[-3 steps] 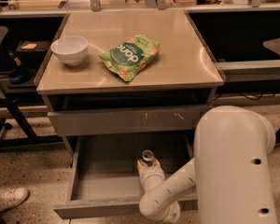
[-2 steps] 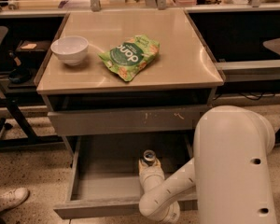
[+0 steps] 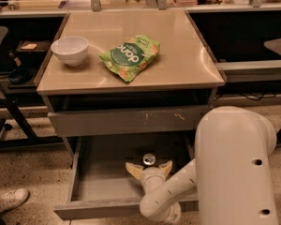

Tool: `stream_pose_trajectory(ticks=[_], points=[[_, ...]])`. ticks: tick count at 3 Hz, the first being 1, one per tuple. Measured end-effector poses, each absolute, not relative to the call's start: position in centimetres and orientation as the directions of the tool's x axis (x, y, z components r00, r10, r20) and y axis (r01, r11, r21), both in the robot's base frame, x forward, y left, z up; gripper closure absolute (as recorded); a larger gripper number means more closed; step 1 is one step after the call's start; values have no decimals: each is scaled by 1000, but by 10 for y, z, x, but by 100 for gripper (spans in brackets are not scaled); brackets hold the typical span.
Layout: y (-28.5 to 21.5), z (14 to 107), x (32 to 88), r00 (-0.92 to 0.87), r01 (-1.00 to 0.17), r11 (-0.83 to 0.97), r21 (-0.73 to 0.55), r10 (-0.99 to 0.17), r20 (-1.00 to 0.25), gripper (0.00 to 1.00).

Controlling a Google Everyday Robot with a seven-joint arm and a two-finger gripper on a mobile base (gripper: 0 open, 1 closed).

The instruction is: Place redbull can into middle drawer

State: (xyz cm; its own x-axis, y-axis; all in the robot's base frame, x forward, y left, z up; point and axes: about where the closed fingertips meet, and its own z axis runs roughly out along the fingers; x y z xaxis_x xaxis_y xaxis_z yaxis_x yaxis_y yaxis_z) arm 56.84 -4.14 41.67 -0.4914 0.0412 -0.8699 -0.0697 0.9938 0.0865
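Note:
The redbull can (image 3: 149,159) stands upright inside the pulled-out middle drawer (image 3: 98,172); only its silver top shows past my wrist. My gripper (image 3: 149,168) reaches down into the drawer just in front of the can. It is open, and its pale fingertips (image 3: 132,168) splay out to the left and right of the can. The can's blue-and-silver body is hidden behind the gripper.
A white bowl (image 3: 70,49) and a green snack bag (image 3: 131,56) lie on the cabinet top (image 3: 178,69). A scratched grey drawer front (image 3: 126,121) sits shut above the open drawer. My white arm housing (image 3: 234,168) fills the lower right. A shoe (image 3: 7,200) is at lower left.
The gripper's fingers have spread apart from the can, so their pale tips now show on both sides of it. The can stays upright in the drawer.

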Motion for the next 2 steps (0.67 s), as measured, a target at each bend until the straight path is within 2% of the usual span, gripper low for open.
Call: stream_pose_trajectory(ticks=[1, 2], points=[[-44, 424, 568, -483, -65, 995, 80, 39, -875, 0], [-55, 458, 556, -446, -47, 999, 18, -5, -895, 0]])
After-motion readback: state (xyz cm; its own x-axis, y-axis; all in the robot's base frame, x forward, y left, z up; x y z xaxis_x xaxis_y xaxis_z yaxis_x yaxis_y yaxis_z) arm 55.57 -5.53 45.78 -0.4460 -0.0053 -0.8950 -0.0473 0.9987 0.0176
